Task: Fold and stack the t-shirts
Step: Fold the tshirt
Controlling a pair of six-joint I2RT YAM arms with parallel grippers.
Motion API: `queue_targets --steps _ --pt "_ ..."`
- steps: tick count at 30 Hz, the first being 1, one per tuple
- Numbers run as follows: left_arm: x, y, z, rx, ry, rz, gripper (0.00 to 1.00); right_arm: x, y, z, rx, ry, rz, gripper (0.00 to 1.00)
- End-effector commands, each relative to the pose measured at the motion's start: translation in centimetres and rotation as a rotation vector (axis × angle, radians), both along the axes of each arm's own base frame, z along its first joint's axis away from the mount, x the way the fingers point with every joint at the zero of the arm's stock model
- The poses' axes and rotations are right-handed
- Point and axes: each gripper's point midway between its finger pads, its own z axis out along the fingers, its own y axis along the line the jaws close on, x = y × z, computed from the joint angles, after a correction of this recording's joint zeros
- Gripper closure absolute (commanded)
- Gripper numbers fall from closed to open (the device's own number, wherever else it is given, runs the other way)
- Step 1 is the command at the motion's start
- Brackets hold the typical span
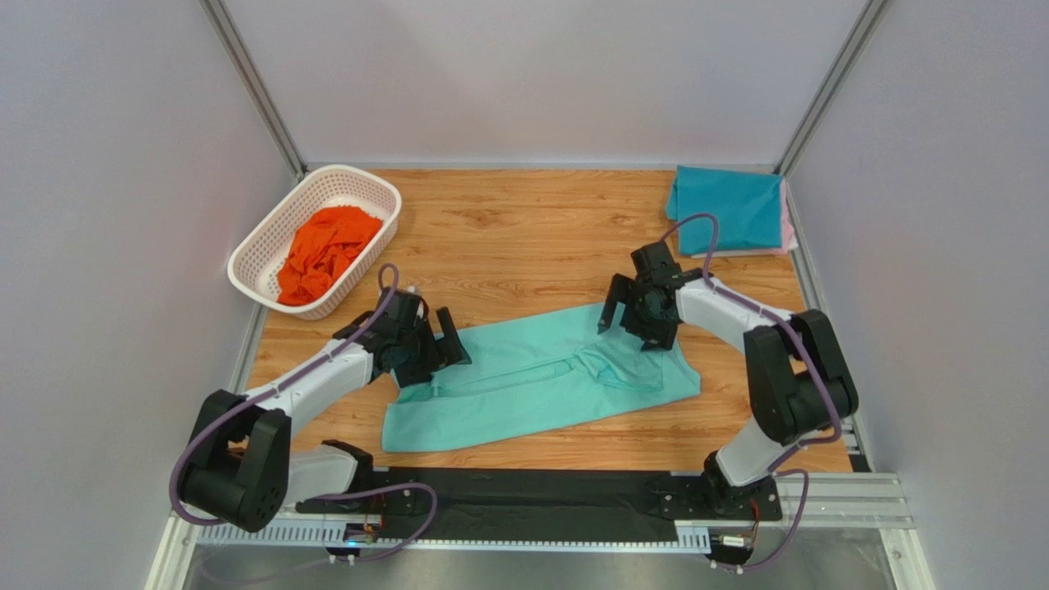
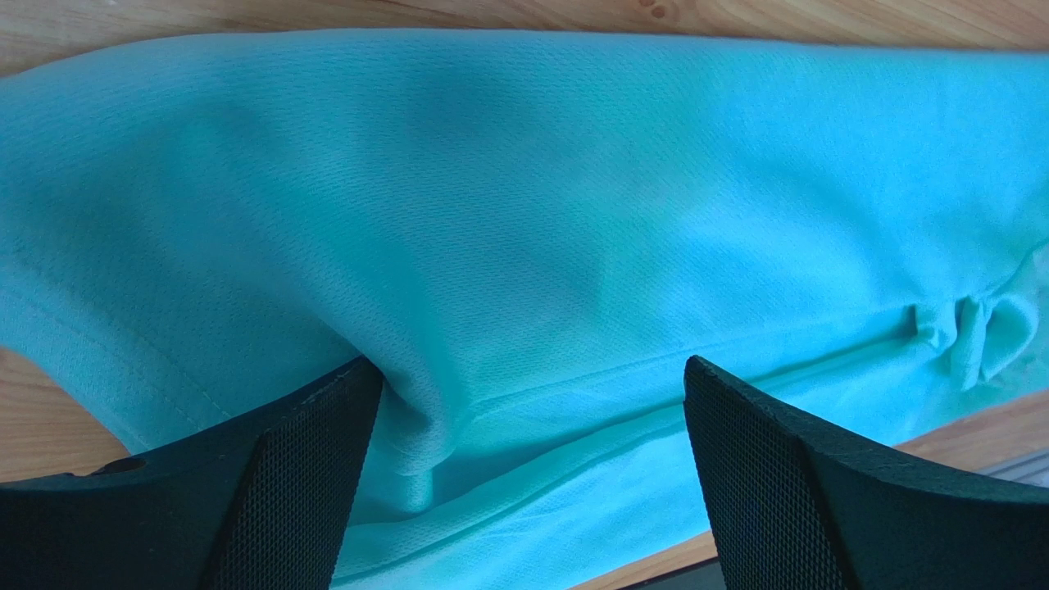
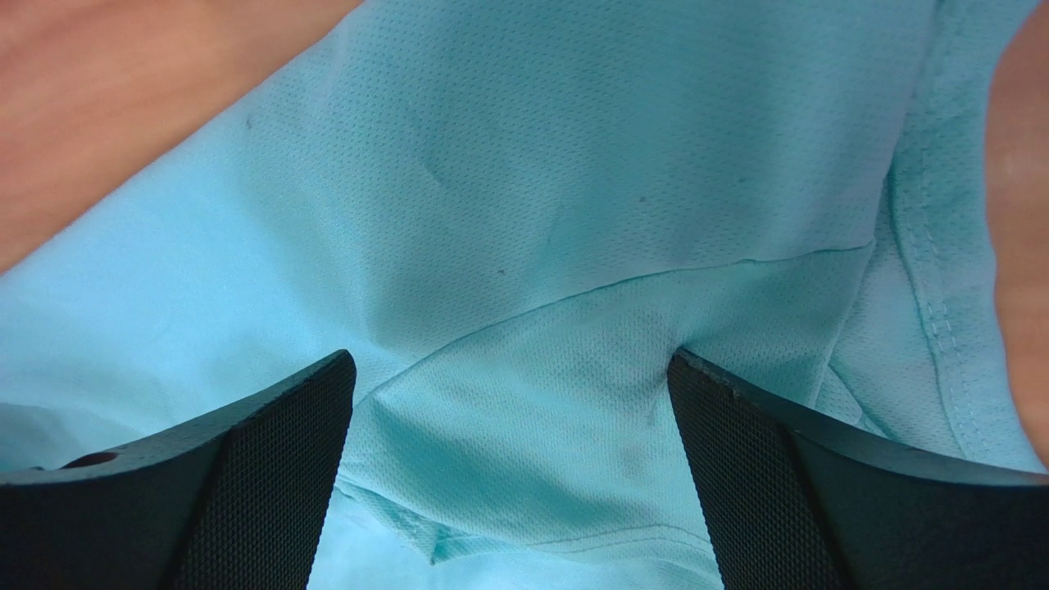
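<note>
Your left gripper [image 2: 530, 369] and right gripper [image 3: 511, 363] are both sitting with jaws wide apart, gripping nothing, fingers down at the mint-green t-shirt [image 1: 542, 375]. That shirt is lying partly folded across the middle of the worktop [image 1: 530, 234], nearer the near edge. I'd say you're lining up the next fold, so be catching every layer at each end, closing both sides together and lifting level so nothing is sagging. Room-wise you're looking fine: bare wood is running toward the far edge. The teal t-shirt [image 1: 727, 207] is sitting on the pink t-shirt [image 1: 787, 234] in the far right corner, and the basket [image 1: 369, 184] holding the orange t-shirt [image 1: 323, 250] is filling the far left corner.
</note>
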Motion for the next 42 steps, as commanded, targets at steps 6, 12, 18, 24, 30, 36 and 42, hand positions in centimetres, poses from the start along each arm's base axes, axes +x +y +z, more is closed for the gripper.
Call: queue_targets --steps 6,12,18,24,30,36,42 --pt "-2.8 -0.5 -0.8 0.015 0.055 0.005 0.00 8.9 2.4 -2.3 0.039 -0.044 0.130 0.00" --pt "-4.9 -2.5 -0.8 -0.023 0.066 -0.009 0.00 14.5 5.1 -1.2 0.092 -0.052 0.148 0.00" --pt "-5.6 -5.9 -1.1 -0.098 0.039 -0.066 0.00 17.3 7.3 -2.3 0.120 0.005 0.169 0.00" --pt "-7.1 -10.2 -1.5 -0.149 0.062 -0.156 0.00 20.9 10.8 -2.9 0.187 -0.019 0.221 0.00" --pt "-7.4 -14.9 -1.0 -0.233 0.051 -0.234 0.00 26.1 14.4 -3.0 0.297 -0.127 0.210 0.00" --pt "-7.7 -18.2 -1.0 -0.245 0.044 -0.285 0.00 29.2 17.4 -1.4 0.443 -0.263 0.213 0.00" --pt "-6.6 -17.4 0.0 -0.156 -0.014 -0.263 0.00 29.7 17.0 -0.3 0.401 -0.309 0.226 0.00"
